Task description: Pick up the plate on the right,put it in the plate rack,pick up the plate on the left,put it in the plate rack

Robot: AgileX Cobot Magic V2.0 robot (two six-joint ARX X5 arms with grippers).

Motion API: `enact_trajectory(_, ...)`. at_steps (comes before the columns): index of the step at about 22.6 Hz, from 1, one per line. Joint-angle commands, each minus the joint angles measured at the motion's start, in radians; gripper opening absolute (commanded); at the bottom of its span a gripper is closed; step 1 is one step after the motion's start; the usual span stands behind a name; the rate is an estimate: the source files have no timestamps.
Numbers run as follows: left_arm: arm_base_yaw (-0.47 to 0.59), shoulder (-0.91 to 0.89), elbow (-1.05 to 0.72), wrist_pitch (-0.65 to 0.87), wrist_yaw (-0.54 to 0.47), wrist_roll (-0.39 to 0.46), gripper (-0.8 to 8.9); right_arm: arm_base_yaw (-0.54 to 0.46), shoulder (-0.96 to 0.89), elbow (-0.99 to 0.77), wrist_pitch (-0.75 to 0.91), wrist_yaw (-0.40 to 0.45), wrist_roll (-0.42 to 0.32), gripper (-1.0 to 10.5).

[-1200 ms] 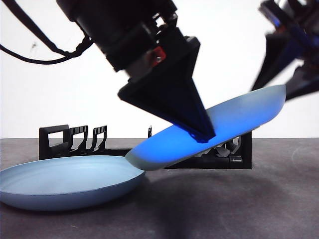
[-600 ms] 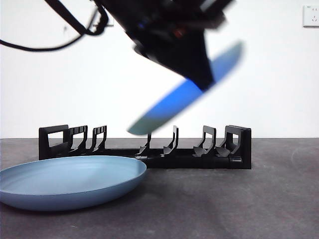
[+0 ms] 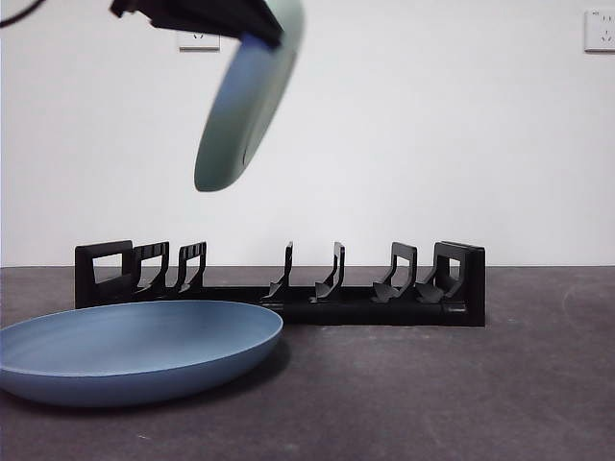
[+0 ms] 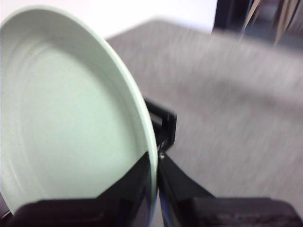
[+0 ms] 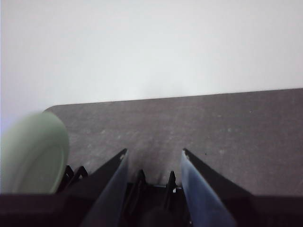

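Observation:
My left gripper (image 3: pixel 267 36) is shut on the rim of a pale green plate (image 3: pixel 245 106), which hangs steeply tilted, almost on edge, high above the left part of the plate rack (image 3: pixel 288 307). In the left wrist view the jaws (image 4: pixel 156 158) pinch the plate's edge (image 4: pixel 71 118), with a piece of the rack (image 4: pixel 165 125) beyond it. A blue plate (image 3: pixel 135 351) lies flat on the table in front of the rack's left end. My right gripper (image 5: pixel 154 156) is open and holds nothing above the rack (image 5: pixel 151 189); the green plate (image 5: pixel 33 151) shows beside it.
The dark grey table (image 3: pixel 461 384) runs to a white wall behind. Two wall sockets (image 3: pixel 599 29) sit high on that wall. The rack's upright prongs (image 3: pixel 332 274) hold nothing.
The left gripper has carried the green plate up and to the left, turning it from a shallow tilt to nearly on edge. The other arm has left the front view.

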Motion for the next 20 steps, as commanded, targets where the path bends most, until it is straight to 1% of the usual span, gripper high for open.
enact_trajectory(1, 0.139, 0.004, 0.000, 0.036, 0.191, -0.122, -0.09, 0.001, 0.002, 0.003, -0.006, 0.003, -0.002, 1.9)
enact_trajectory(2, 0.192, 0.011, 0.000, 0.051, 0.249, -0.146, -0.09, 0.001, 0.002, 0.003, -0.013, 0.003, -0.002, 1.9)
enact_trajectory(5, 0.299, 0.037, 0.000, 0.097, 0.377, -0.194, -0.09, 0.001, 0.002, 0.003, -0.016, 0.003, -0.001, 1.9)
enact_trajectory(6, 0.326, 0.047, 0.000, 0.109, 0.404, -0.203, -0.09, 0.001, 0.002, 0.003, -0.016, 0.002, -0.001, 1.9)
enact_trajectory(9, 0.398, 0.084, 0.000, 0.137, 0.444, -0.207, -0.09, 0.002, 0.002, 0.003, -0.017, 0.001, 0.000, 1.9)
enact_trajectory(12, 0.440, 0.130, 0.000, 0.160, 0.513, -0.208, -0.09, 0.003, 0.002, 0.003, -0.022, -0.003, 0.000, 1.9)
enact_trajectory(20, 0.496, 0.240, 0.000, 0.166, 0.526, -0.196, -0.09, 0.003, 0.002, 0.003, -0.031, -0.003, 0.000, 1.9)
